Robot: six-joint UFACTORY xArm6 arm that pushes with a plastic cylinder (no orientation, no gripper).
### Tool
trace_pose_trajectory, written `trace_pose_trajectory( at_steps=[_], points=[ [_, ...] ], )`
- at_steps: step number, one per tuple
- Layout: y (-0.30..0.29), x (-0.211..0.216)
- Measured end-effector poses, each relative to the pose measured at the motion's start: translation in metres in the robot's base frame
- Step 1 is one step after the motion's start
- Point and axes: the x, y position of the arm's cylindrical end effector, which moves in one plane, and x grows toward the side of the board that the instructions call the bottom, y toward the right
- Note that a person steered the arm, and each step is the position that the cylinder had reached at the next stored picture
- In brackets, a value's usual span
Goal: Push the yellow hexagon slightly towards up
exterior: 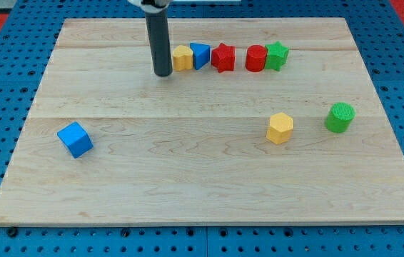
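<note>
The yellow hexagon lies on the wooden board at the view's right, below the middle. My tip rests on the board near the view's top, left of centre and far from the hexagon. It stands just left of a second yellow block, a heart. I cannot tell whether the tip touches that block.
A row near the view's top runs rightwards from the second yellow block: blue triangle, red star, red cylinder, green star. A green cylinder stands right of the hexagon. A blue cube lies at the left.
</note>
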Motion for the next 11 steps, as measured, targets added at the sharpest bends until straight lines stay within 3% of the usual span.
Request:
trace_pose_trajectory(
  at_steps=[2,4,5,7,8,9,10,11],
  points=[
    [0.124,0.099],
    [0.184,0.147],
    [0.223,0.148],
    [0.134,0.082],
    [0.139,0.125],
    [0.188,0.145],
    [0.208,0.119],
    [0.160,0.078]
  ],
)
